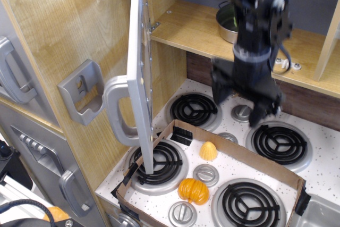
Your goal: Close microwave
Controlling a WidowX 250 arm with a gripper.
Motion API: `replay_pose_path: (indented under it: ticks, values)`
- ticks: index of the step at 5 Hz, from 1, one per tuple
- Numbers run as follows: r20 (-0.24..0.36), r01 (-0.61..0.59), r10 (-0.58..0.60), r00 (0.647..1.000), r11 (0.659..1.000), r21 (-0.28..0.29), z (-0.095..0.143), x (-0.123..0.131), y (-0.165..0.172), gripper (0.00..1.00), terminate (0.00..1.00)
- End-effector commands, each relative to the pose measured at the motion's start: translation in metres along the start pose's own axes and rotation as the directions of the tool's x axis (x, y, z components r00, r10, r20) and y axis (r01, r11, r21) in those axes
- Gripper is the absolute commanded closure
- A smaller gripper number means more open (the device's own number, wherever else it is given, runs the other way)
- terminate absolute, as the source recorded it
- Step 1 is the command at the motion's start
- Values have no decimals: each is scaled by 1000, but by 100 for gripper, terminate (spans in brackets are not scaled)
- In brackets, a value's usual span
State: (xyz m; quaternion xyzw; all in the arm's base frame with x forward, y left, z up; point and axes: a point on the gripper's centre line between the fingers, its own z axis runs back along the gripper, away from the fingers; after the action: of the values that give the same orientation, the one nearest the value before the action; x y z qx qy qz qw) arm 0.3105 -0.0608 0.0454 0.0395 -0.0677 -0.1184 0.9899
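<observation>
The microwave door [139,73] is silver-grey and stands swung wide open, seen edge-on, hinged to the wooden cabinet [74,30]. Its chunky grey handle [113,111] points left. The microwave's inside shelf [186,25] is open to the right of the door. My black gripper [240,106] hangs open and empty above the back burners, to the right of the door and well apart from it. The door's window and buttons are hidden at this angle.
A cardboard tray [234,152] lies on the stove top with an orange pumpkin-like toy [193,191] and a yellow piece [208,151]. A metal pot [229,22] sits on the shelf. A grey bracket [82,91] and plain grey doors [71,192] are at left.
</observation>
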Motion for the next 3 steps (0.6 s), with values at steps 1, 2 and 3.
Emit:
replay_pose_path:
  ticks: [1, 2, 3]
  values:
    - [-2, 78, -78, 997, 994, 75, 73, 10, 47, 0, 0]
    - [-91, 125, -117, 989, 988, 88, 102, 4, 67, 0, 0]
    - [-163, 123, -106, 981, 987, 102, 124, -5, 84, 0, 0]
